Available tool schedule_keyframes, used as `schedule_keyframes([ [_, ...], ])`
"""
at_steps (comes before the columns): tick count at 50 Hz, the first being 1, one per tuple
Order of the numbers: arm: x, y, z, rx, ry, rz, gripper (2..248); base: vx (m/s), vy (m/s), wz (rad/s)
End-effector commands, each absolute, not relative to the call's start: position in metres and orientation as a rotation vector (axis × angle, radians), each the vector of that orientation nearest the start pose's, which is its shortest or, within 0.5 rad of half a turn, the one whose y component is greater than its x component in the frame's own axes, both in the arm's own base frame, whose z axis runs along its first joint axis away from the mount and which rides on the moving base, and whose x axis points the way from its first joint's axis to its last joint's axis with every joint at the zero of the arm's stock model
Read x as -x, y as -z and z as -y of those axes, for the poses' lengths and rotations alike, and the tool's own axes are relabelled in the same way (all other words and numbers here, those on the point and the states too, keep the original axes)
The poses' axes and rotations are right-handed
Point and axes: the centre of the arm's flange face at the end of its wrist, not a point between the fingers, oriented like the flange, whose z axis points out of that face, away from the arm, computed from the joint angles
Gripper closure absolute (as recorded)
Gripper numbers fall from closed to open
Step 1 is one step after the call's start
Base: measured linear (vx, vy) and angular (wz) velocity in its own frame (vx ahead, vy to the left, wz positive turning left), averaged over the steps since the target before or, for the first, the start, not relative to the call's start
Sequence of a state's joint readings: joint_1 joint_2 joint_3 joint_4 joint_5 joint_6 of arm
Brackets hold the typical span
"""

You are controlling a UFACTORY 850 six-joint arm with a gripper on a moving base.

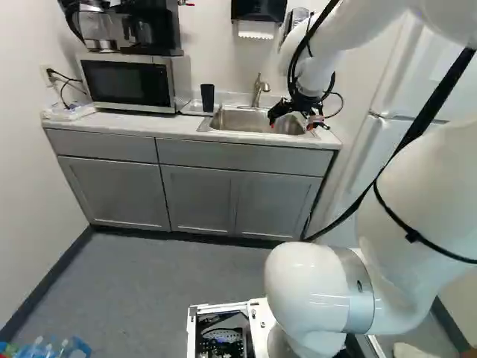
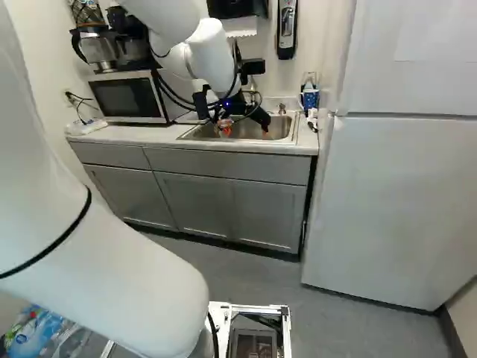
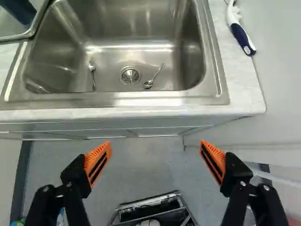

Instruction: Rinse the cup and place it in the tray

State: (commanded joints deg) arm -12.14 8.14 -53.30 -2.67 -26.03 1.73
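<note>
Surface (image 1: 127, 123) is carrying the sink (image 3: 136, 33) and tray (image 3: 29, 34). Jaws are standing wide apart, gripping nothing. Cup (image 1: 207, 98) (dark one) is standing upright in the tray, long axis running vertical, mouth pointing up. Spoons (image 3: 153, 78) are lying in the sink.

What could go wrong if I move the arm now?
If the open gripper dips into the sink, it could catch the spoons beside the drain. The cup stands upright in the tray; a sideways sweep might tip it. The brush lies near the counter's edge and may get knocked off.
</note>
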Motion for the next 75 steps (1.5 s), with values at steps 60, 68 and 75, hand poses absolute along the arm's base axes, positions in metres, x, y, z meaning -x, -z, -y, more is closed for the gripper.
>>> schedule_keyframes([
  [60,-0.4325,-0.6048,0.095,3.062,0.974,-0.318,3,-0.041,0.028,-0.098],
  [68,-0.4325,-0.6048,0.095,3.062,0.974,-0.318,3,0.0,0.0,0.0],
  [75,-0.4325,-0.6048,0.095,3.062,0.974,-0.318,3,0.0,0.0,0.0],
])
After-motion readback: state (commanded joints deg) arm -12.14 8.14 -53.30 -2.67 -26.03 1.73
